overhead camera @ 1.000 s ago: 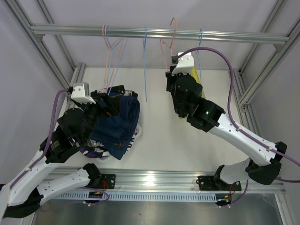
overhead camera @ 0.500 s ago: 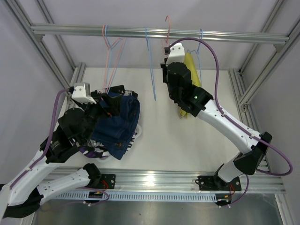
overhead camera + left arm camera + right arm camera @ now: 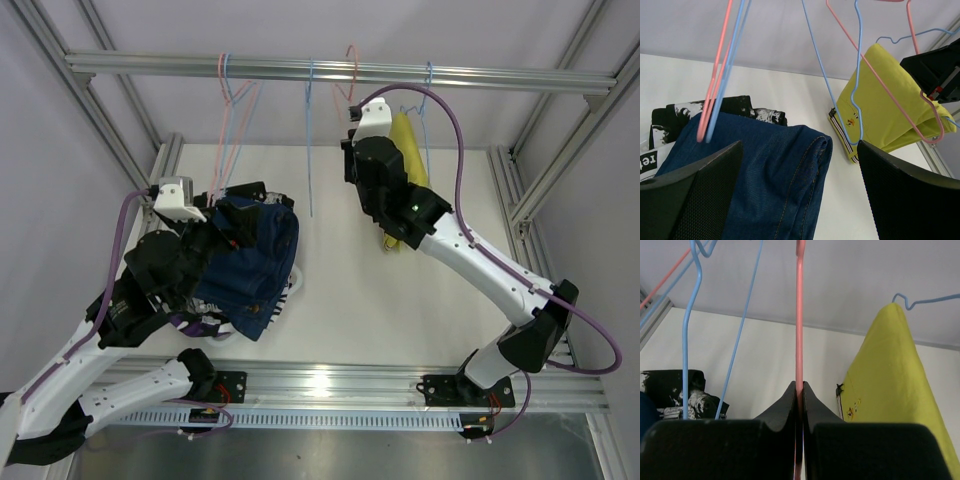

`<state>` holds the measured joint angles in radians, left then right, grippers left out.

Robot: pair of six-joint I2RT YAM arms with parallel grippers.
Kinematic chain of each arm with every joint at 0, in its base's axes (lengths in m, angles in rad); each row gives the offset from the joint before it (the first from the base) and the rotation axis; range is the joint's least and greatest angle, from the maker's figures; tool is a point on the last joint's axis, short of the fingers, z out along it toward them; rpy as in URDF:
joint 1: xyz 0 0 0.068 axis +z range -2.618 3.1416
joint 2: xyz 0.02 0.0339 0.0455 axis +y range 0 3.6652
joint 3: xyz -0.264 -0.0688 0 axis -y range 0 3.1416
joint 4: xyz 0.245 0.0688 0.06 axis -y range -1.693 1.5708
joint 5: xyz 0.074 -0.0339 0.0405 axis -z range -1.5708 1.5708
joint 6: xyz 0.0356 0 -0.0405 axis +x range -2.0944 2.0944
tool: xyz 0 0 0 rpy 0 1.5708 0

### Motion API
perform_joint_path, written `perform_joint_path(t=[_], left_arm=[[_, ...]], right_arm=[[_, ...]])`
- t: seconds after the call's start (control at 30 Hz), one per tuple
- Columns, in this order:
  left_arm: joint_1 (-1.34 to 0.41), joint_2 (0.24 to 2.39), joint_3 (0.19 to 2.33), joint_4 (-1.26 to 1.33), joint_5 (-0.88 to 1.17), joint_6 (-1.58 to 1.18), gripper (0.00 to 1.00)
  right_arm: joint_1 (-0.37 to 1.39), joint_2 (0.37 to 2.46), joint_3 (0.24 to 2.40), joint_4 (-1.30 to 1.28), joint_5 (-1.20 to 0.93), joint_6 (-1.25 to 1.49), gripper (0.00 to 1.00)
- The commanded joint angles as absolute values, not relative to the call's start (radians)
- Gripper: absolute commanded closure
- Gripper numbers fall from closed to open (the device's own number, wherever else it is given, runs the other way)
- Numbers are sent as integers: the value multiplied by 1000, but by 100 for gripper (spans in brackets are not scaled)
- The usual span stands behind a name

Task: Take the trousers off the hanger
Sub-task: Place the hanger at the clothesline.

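1. The white surface (image 3: pixel 340 290) fills the frame's floor. A metal rail (image 3: pixel 500 75) crosses above its far edge.
2. A heap of trousers lies on the surface at the left, under the left arm. The navy pair (image 3: pixel 255 265) lies on top, folded. The black pair with white speckles (image 3: pixel 735 106) pokes out from beneath its far edge, and purple-white patterned cloth (image 3: pixel 200 325) shows at the near edge.
3. The yellow trousers (image 3: pixel 408 150) are folded over a blue hanger (image 3: pixel 920 301) that hooks onto the rail at the right. They hang just beside the right arm. Whether their lower end touches the surface cannot be told.
4. The left claw (image 3: pixel 800 145) hovers over the navy pair, its jaws spread wide with nothing between them.
5. The right claw (image 3: pixel 799 395) is raised near the rail, left of the yellow trousers. Its jaws are pinched closed on the thin wire of a pink hanger (image 3: pixel 799 315), which carries no cloth.
6. A bare blue hanger (image 3: pixel 310 130) hangs from the rail's middle. A pink-and-blue cluster of bare hangers (image 3: pixel 232 110) hangs further left, above the heap.
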<state>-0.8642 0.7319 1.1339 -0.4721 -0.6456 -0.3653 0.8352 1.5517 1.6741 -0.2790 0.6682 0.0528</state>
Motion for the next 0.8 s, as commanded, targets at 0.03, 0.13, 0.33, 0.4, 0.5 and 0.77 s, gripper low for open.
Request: perform_joint_path(t=[0.03,0.13,0.33,0.4,0.5,0.77], left_arm=[[-856,727,1131,-436,-623,-362,1],[-854,727,1131,-434,-623,-364,1],[-856,729,1129,-436,-624,-359,1],[-856,727,1127,-431,-623,-359,0],[-854,729,1127,-431,-618,-357,1],[-856,729,1126,-428,-615,-357,1]], right_arm=[[828,1505,1654,-261,660,72,100],[828,1503,1644,-258,667,67,100],[828,1488,1620,-261,666,81,94],[830,1476,1605,-262,660,84,77],[833,1453,1589,-264,652,86,57],[899,1345,1554,-282,681,61,51]])
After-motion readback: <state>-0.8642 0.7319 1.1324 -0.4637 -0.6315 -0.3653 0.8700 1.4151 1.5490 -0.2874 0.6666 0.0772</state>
